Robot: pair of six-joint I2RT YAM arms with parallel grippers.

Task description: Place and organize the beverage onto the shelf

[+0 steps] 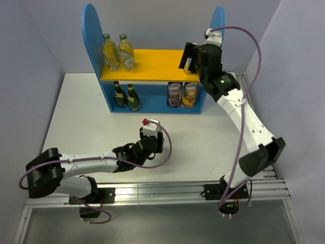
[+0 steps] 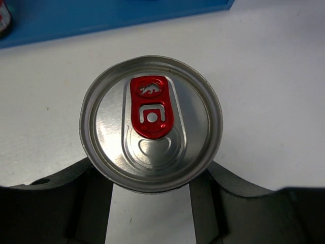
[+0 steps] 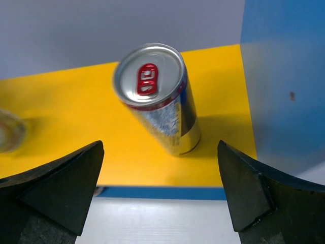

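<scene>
left arm (image 1: 86, 163) is stretched low over table (image 1: 203, 142); shelf (image 1: 91, 30) is stood well beyond. right gripper (image 3: 160, 152) is held apart either side of shelved can (image 3: 157, 96) on yellow board (image 1: 152, 66), not touching. left gripper (image 2: 152, 195) looks clamped on held can (image 2: 151, 129): judged light, stiff, dentable, slick; best gripped mid-body.

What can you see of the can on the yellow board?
The can is slim and looks like metal: a shiny silver lid with a red, unopened pull tab, and blue-and-silver sides with small print. It stands on its base on the yellow board, near the blue side panel, apparently not touching it. The open right end effector has a finger on each side of it, nearer the camera, not touching it.
</scene>
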